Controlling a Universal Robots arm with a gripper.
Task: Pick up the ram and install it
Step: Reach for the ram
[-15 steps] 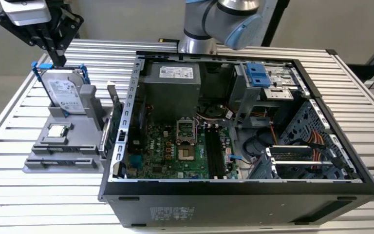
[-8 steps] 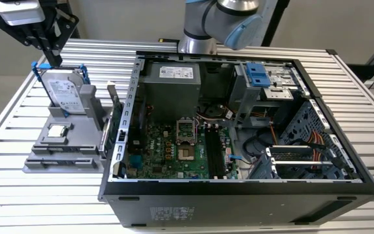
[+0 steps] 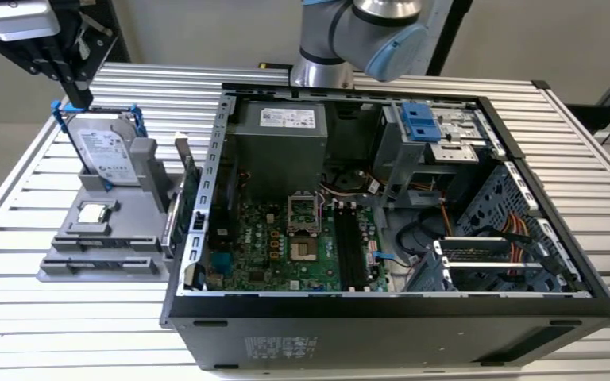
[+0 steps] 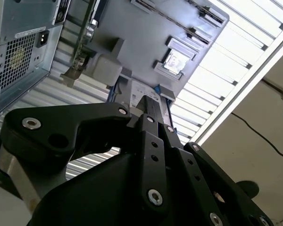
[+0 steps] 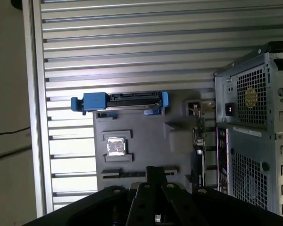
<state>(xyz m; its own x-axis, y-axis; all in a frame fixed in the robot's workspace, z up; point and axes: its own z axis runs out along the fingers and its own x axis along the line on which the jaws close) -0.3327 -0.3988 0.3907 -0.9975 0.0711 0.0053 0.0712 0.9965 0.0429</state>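
- Gripper (image 3: 75, 99): fingers pressed together, nothing held; hangs over the blue-framed hard drive (image 3: 104, 151).
- Ram (image 3: 177, 210): untouched, on edge in the gray holder (image 3: 83, 266), at the front, away from the hard drive.

Ram (image 3: 185, 182) stands in gray holder's front slots. Upright hard drive (image 3: 104, 155) crowds holder toward exterior view's left. Open room above, over slatted table (image 3: 72, 317).

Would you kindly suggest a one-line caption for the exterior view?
Gripper by the hard drive; the ram stands on edge in the grey holder beside the open computer case.
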